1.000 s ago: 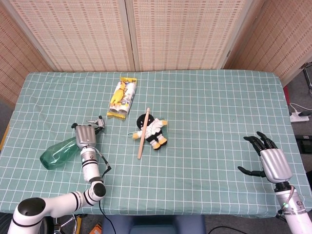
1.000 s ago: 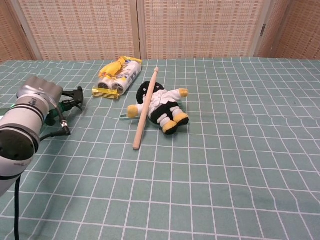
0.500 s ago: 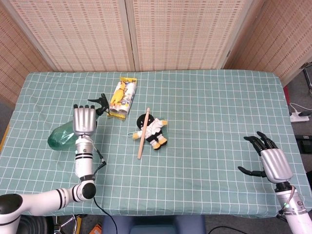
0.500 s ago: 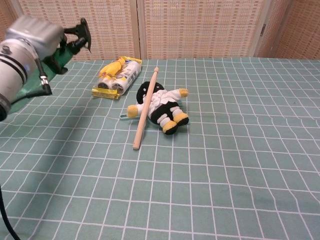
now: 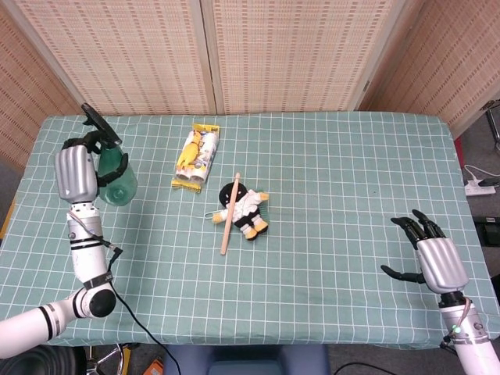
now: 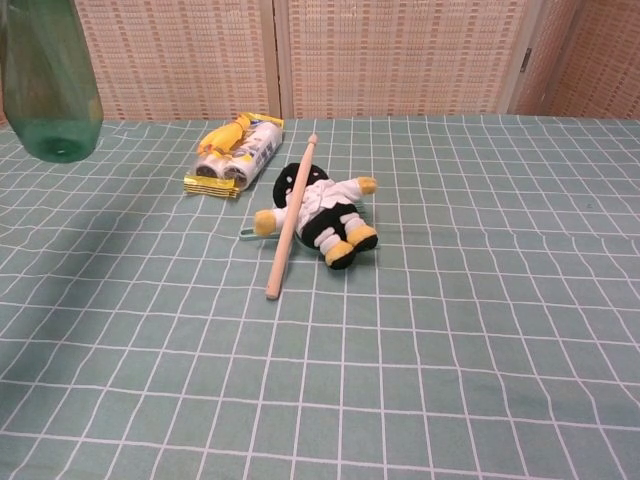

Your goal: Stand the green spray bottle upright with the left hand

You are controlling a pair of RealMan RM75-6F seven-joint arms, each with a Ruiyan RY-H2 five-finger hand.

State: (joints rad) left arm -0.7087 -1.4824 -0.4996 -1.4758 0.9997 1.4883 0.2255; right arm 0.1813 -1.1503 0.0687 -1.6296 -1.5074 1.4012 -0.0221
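My left hand (image 5: 76, 173) grips the green spray bottle (image 5: 114, 175) by its upper part, near the black trigger head (image 5: 95, 122). It holds the bottle upright in the air above the table's left side. In the chest view only the bottle's green body (image 6: 50, 85) shows, hanging at the top left with its base well above the cloth; the hand itself is out of that frame. My right hand (image 5: 431, 255) hovers at the table's right front, fingers spread and holding nothing.
A yellow snack pack (image 5: 195, 158) lies at the back middle. A black-and-white plush toy (image 5: 245, 208) with a wooden stick (image 5: 230, 213) across it sits near the centre. Green checked cloth (image 5: 328, 187) covers the table.
The left hand has lifted the bottle off the cloth, swung it from lying to upright, and carried it up and to the left. The right hand has stayed still.
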